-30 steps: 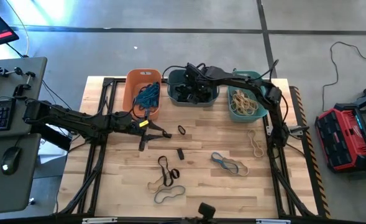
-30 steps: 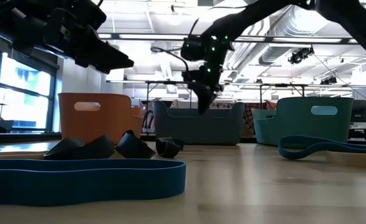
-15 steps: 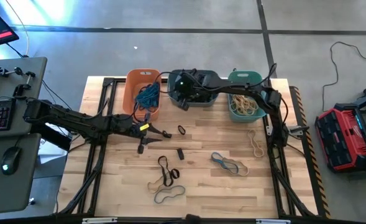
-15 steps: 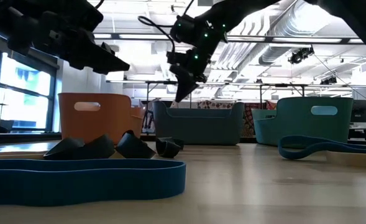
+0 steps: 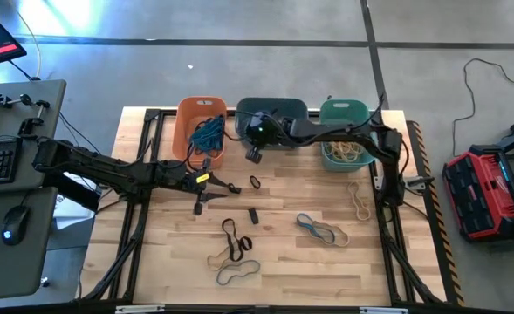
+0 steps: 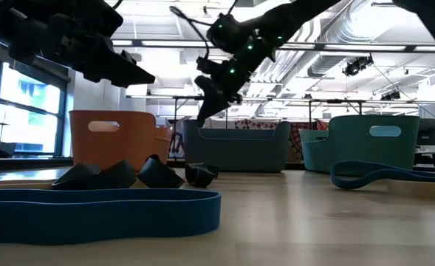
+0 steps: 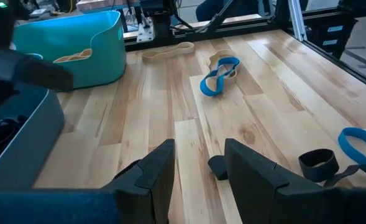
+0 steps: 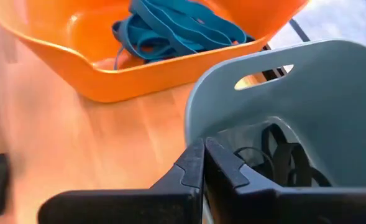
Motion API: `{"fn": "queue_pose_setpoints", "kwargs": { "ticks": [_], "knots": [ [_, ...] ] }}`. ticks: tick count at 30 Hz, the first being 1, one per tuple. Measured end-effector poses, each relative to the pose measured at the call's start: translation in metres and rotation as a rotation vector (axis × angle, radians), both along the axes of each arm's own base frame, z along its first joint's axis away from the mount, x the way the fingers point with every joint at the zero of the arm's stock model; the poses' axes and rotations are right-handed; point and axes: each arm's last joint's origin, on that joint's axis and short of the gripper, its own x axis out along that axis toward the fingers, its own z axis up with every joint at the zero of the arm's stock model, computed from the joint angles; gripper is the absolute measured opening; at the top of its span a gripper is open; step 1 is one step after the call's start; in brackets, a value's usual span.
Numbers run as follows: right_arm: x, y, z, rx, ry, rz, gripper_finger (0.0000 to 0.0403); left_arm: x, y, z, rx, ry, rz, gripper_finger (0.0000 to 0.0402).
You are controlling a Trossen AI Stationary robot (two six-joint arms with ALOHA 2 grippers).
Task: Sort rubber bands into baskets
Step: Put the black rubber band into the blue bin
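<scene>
The rubber bands are partly sorted. Blue bands [image 5: 207, 133] fill the orange basket [image 5: 185, 115], dark bands [image 8: 281, 157] lie in the grey basket [image 5: 274, 108], and tan bands [image 5: 344, 146] lie in the teal basket [image 5: 344, 109].

Still loose on the table [image 5: 161, 262]:
- a small dark band [image 5: 255, 182] just in front of the baskets;
- a short dark piece [image 5: 253, 215] near the middle;
- a dark band [image 5: 232, 236] with a tan one [image 5: 219, 258] touching it;
- a pale blue-grey band [image 5: 238, 273] near the front edge;
- a blue band [image 5: 308, 225] overlapping a tan band [image 5: 331, 235];
- a tan band [image 5: 359, 201] near the right arm's base.

By this count the job looks well past halfway, with roughly eight bands left.

The right gripper [image 5: 254, 155] hangs in the air over the near rim of the grey basket, beside the orange one. Its fingers [image 8: 195, 168] are pressed together, and I see nothing between them.

The left gripper [image 5: 211, 194] sits low over the table, left of the small dark band. Its fingers [image 7: 251, 171] stand apart with wood and the short dark piece on the table showing in the gap; it holds nothing.
</scene>
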Motion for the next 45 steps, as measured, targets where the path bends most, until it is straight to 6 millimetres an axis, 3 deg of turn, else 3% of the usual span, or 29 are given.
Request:
{"fn": "queue_pose_setpoints", "kwargs": {
  "ticks": [10, 22, 33, 45],
  "knots": [
    [-0.046, 0.047, -0.002, 0.024, -0.169, 0.009, 0.0, 0.0, 0.0, -0.001, 0.0, 0.01, 0.003, 0.0131],
    [-0.088, 0.125, -0.017, -0.016, -0.206, 0.001, 0.0, 0.0, -0.012, 0.003, 0.022, 0.231, -0.081, 0.0131],
    [-0.095, 0.17, -0.02, -0.051, -0.242, -0.003, 0.0, -0.007, -0.051, -0.01, 0.045, 0.348, -0.202, 0.0142],
    [-0.095, 0.18, -0.017, -0.073, -0.277, -0.007, 0.0, 0.005, -0.073, -0.041, 0.175, 0.405, -0.282, 0.0168]
  ]
}}
